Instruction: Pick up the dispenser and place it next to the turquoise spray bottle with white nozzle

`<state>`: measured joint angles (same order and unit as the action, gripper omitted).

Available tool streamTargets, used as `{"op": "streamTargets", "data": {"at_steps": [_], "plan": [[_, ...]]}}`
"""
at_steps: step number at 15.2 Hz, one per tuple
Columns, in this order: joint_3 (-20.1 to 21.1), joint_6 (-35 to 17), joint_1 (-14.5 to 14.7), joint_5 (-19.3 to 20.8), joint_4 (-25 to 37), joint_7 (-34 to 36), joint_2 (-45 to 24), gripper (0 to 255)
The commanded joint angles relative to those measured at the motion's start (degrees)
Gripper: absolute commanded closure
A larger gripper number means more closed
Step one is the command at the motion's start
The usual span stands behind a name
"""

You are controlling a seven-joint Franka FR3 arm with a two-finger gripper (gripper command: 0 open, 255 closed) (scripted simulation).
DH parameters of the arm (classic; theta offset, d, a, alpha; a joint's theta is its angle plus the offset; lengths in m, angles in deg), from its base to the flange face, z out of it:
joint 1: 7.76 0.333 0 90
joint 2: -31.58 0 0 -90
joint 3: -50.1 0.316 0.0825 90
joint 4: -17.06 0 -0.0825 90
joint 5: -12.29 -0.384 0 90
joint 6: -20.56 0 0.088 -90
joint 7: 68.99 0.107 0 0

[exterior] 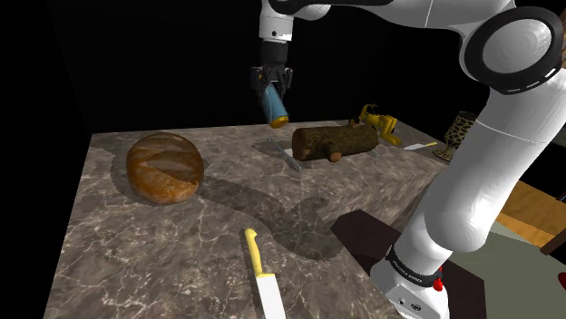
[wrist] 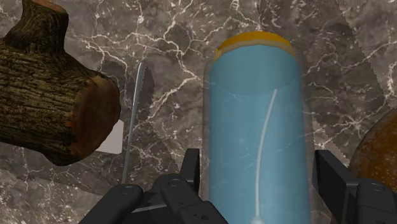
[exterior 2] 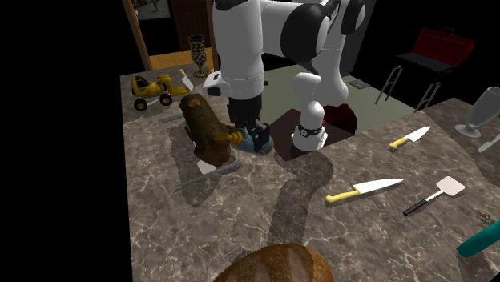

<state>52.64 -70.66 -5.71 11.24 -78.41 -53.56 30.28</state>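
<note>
From the shoulder: held aloft in the all-black two-finger gripper (exterior: 273, 87), a translucent blue cylindrical dispenser (exterior: 276, 109) with an orange-yellow end, tilted, over the far edge of the brown veined marble counter (exterior: 136, 254), near a bark-covered brown log (exterior: 334, 142). From the second exterior camera: shows by the log's cut end; well apart, at the picture's right edge, a turquoise object (exterior 2: 479, 240), possibly the spray bottle. From the wrist: black fingers (wrist: 191, 167) pinching the cylinder's opposite sides, a thin white tube (wrist: 264, 146) running inside. Likely light, stiff, slick-walled; best taken mid-body, squarely across the round, to stop slipping or twisting.
</note>
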Motion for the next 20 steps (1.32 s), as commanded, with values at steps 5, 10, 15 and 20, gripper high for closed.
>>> {"op": "streamTargets", "data": {"at_steps": [5, 10, 15, 20], "plan": [[0.0, 4.9, 0.0, 0.0, 5.7, 0.1, -0.9, 255], [0.0, 9.1, 0.0, 0.1, 11.1, 0.2, -2.0, 255], [0.6, 12.1, 0.7, 0.0, 14.1, 1.5, -2.0, 255], [3.6, 10.8, 3.9, -0.9, 8.2, 7.7, 2.7, 255]]}}
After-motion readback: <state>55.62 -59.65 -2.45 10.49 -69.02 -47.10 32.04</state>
